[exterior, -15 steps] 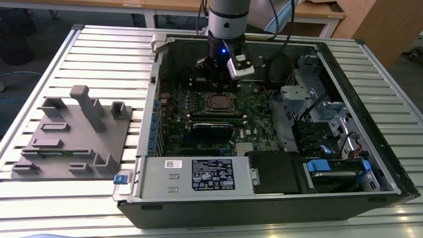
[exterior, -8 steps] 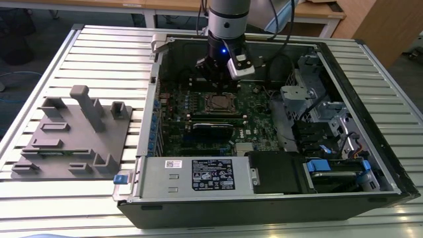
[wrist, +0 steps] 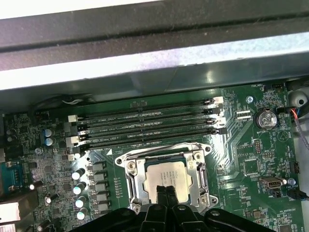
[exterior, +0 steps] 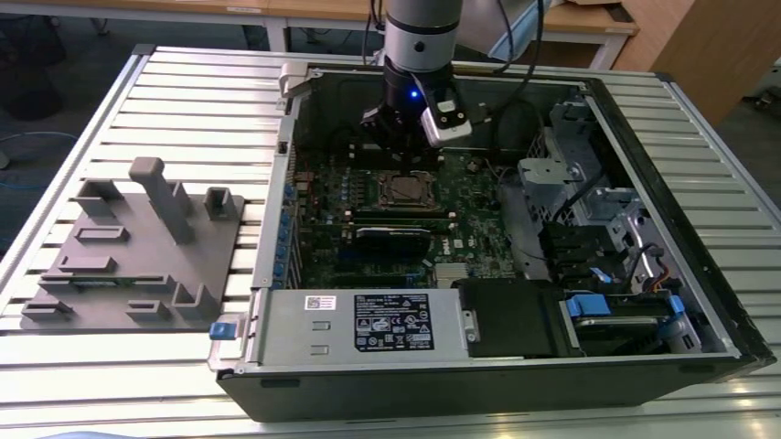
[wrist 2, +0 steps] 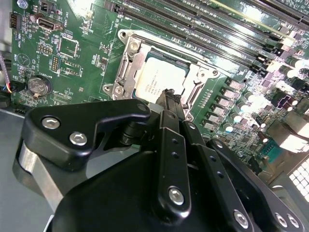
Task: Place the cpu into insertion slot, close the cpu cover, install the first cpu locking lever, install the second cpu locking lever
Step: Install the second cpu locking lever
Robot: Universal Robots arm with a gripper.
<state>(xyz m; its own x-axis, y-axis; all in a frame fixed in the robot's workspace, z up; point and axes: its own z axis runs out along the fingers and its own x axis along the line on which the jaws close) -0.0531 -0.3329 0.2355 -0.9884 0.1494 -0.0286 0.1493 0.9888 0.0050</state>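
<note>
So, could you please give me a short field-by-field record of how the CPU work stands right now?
cpu: seated in the insertion slot, silver top showing
cpu cover: metal frame lying down around the chip
tool: fingertips together, low over the chip's near edge; contact unclear
held: nothing visible
memory slots: long black rows beside the socket
setting: open computer case on a slatted table

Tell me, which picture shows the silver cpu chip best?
The first wrist view: the cpu faces the camera squarely inside its metal frame. In the second wrist view it appears slanted above the gripper; in the exterior view it's tiny.
</note>
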